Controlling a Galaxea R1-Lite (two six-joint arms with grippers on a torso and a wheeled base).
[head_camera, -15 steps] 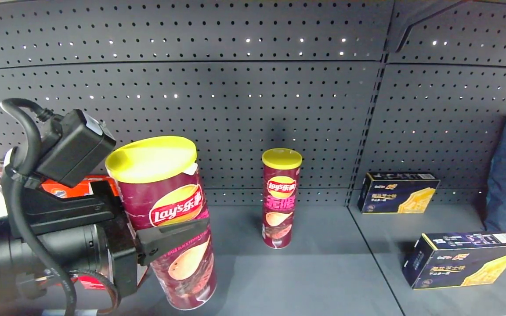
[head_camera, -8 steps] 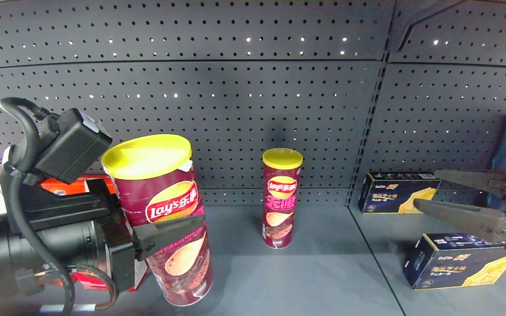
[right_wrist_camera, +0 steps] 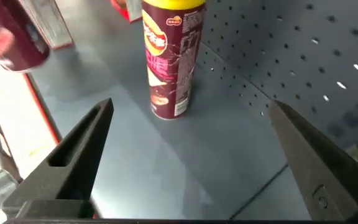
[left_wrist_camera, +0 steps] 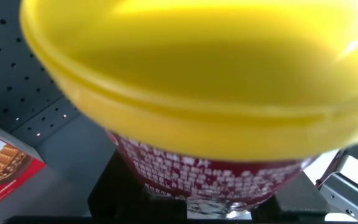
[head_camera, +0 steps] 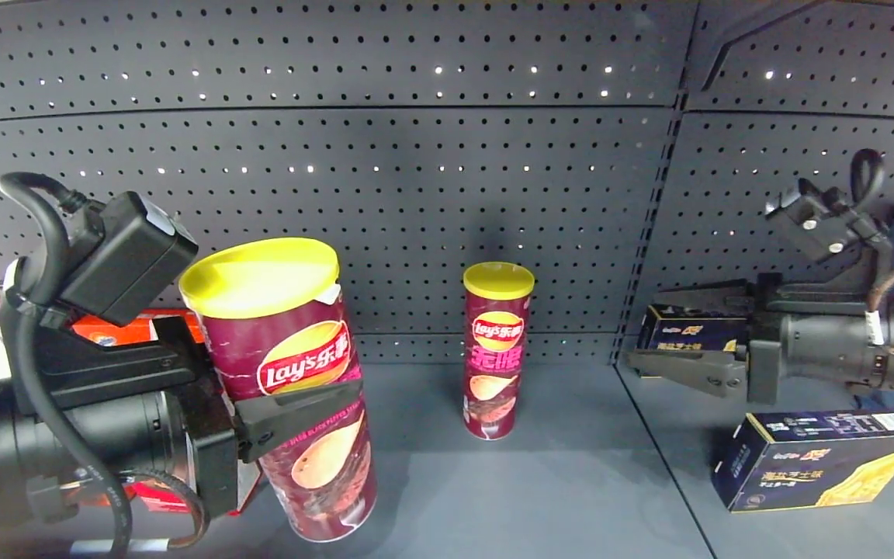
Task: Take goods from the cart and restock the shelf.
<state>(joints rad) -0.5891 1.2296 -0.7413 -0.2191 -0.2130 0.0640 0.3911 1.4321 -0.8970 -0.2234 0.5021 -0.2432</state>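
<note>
**Left pincer** pinches the near chips can around its middle. The can, yellow lid uppermost, leans slightly at the front left of the shelf; whether its base touches the shelf cannot be told. A second chips can stands upright farther back, near the pegboard.

**Right pincer** is spread wide and holds nothing, in front of the rear dark box. A front dark box lies nearer the shelf edge. A red box sits behind the left arm.
</note>
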